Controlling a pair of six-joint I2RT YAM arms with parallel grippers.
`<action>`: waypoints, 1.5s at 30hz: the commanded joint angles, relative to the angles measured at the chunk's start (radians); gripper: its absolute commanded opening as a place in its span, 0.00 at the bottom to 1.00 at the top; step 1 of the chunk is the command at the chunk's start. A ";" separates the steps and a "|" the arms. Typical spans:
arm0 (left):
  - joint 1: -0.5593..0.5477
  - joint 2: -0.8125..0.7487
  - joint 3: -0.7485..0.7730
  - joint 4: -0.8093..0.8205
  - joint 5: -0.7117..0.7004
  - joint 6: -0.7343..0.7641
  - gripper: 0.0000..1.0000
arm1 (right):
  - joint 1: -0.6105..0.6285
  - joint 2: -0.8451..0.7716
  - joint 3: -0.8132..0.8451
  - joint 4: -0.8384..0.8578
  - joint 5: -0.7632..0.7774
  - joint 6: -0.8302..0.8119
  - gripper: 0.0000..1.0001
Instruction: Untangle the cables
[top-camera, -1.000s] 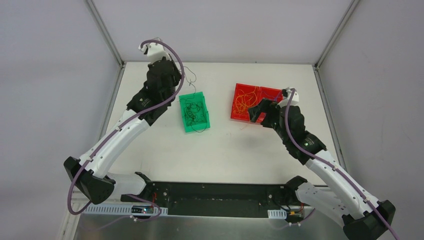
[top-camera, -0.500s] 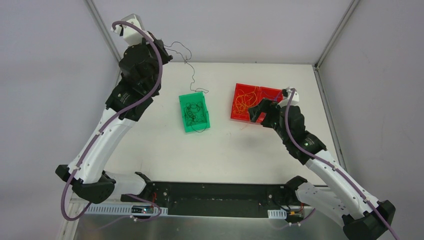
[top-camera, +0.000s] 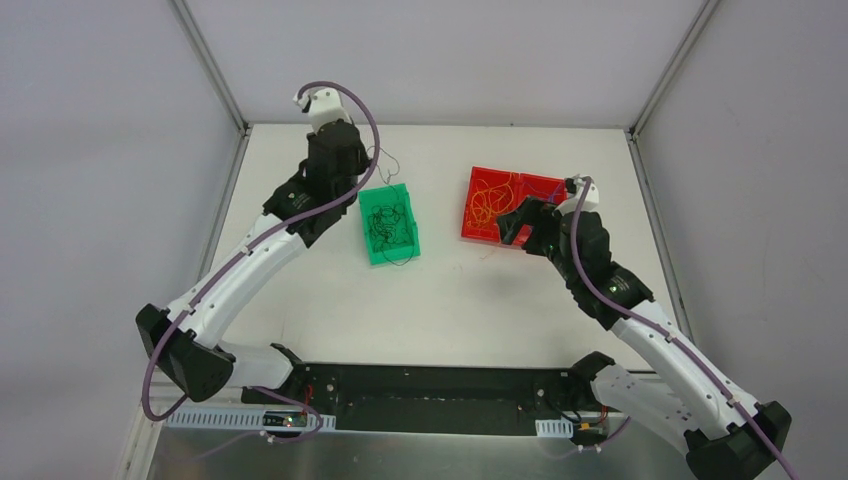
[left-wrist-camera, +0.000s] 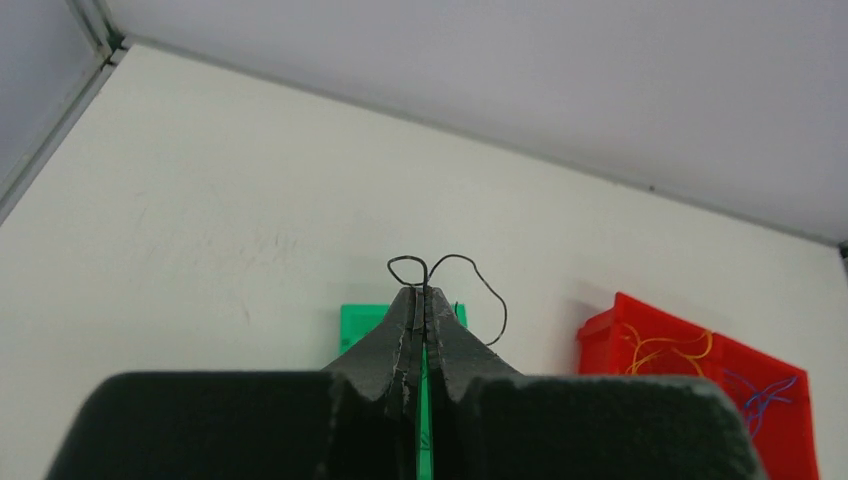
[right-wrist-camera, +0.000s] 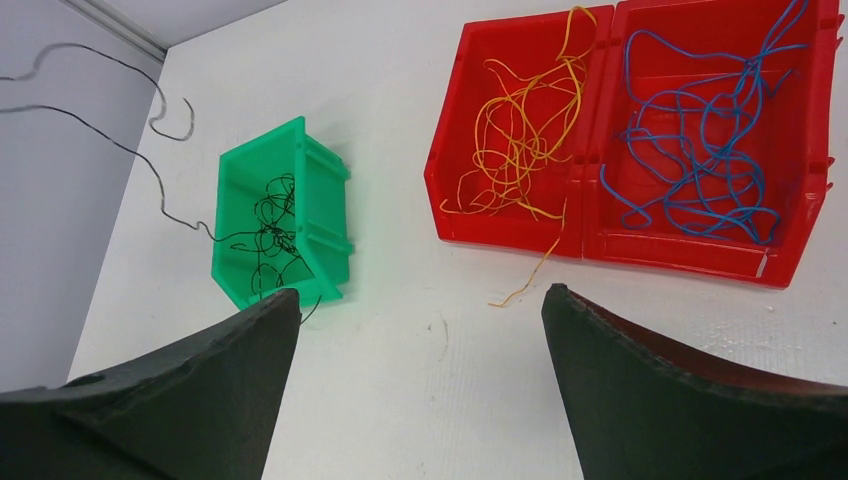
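Hair-thin black wires (right-wrist-camera: 270, 235) curl in the green bin (right-wrist-camera: 335, 215) at ten o'clock. Orange wires (right-wrist-camera: 520, 140) and blue wires (right-wrist-camera: 700, 140) sprawl in the red tray (right-wrist-camera: 500, 232) at one o'clock. The left gripper (left-wrist-camera: 421, 292) is pinched tight on one black strand (left-wrist-camera: 458, 257), whose lower run is hidden behind the fingers. The right gripper (right-wrist-camera: 420, 292) gapes wide and holds nothing.

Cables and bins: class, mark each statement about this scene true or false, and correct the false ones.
1. The left gripper is shut on a black wire. True.
2. The green bin is empty. False: it holds black wires.
3. The right gripper is open and holds nothing. True.
4. Orange wires and blue wires share one red bin. False: orange wires lie in the left red bin, blue wires in the right red bin.
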 joint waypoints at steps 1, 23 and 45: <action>0.014 -0.037 -0.102 0.075 -0.005 -0.044 0.00 | -0.006 -0.028 0.004 0.016 0.010 0.010 0.95; 0.016 0.083 -0.357 0.090 -0.064 -0.133 0.00 | -0.007 0.005 0.004 0.024 -0.023 0.011 0.97; 0.051 0.451 -0.166 -0.037 0.305 -0.010 0.00 | -0.003 0.277 0.005 0.210 -0.416 0.028 0.84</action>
